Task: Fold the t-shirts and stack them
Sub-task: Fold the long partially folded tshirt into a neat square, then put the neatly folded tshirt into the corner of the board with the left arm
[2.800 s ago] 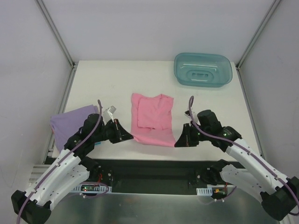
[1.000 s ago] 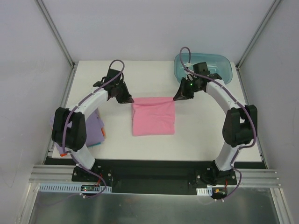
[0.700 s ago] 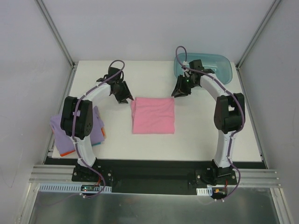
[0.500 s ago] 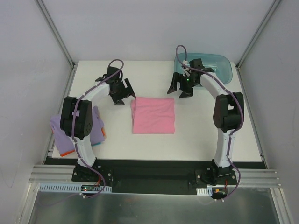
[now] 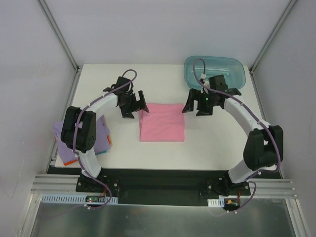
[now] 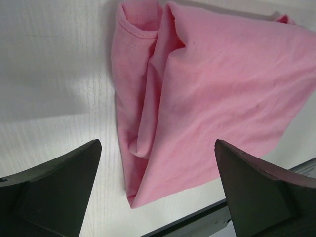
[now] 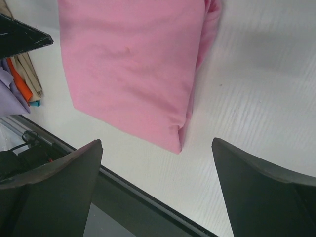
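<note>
Pink t-shirt (image 5: 162, 122) lies mid-table, folded into a soft, near-square pad – its left edge shows rolled layers and a stitched hem. Left gripper (image 5: 134, 104) sits just off its far-left corner and right gripper (image 5: 198, 103) off its far-right corner, both spread wide and holding nothing. Lavender t-shirt (image 5: 62, 139) rests at the table's left edge – seemingly atop other folded cloth. Translucent teal tub (image 5: 215, 72) sits far right

No legible text, label, brand, number or sign is showing on any surface in these views.
</note>
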### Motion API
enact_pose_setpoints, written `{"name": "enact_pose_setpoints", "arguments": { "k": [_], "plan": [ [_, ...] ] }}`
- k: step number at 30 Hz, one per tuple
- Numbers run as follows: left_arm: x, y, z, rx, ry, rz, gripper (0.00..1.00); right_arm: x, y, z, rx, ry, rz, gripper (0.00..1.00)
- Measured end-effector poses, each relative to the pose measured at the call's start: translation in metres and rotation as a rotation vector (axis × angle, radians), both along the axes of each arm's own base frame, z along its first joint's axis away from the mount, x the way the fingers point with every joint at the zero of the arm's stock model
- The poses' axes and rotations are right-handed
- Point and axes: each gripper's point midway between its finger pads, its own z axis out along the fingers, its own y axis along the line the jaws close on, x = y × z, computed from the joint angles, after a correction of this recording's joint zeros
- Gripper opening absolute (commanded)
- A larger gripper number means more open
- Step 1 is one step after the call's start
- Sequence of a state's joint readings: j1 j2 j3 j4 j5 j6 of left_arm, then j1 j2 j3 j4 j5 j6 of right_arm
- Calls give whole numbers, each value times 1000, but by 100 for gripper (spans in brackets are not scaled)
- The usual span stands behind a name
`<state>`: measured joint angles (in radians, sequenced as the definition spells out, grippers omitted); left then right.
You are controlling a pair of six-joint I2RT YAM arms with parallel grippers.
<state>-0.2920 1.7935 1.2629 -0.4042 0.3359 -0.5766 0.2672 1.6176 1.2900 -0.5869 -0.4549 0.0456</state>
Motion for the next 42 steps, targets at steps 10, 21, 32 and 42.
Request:
{"name": "enact_pose_setpoints", "arguments": {
  "k": [10,21,32,42],
  "plan": [
    [-26,-17,-42,49,101,-74,82,-48,-55,29,-147,-200,-175,97],
    [-6,-20,-57,161,78,-46,0,-65,-105,38,-312,-335,-335,97],
    [-3,12,-50,394,-3,-60,0,-87,-143,17,-467,-347,-409,97],
    [-39,91,-2,706,-41,-48,0,-91,-150,4,-509,-316,-420,97]
  ]
}}
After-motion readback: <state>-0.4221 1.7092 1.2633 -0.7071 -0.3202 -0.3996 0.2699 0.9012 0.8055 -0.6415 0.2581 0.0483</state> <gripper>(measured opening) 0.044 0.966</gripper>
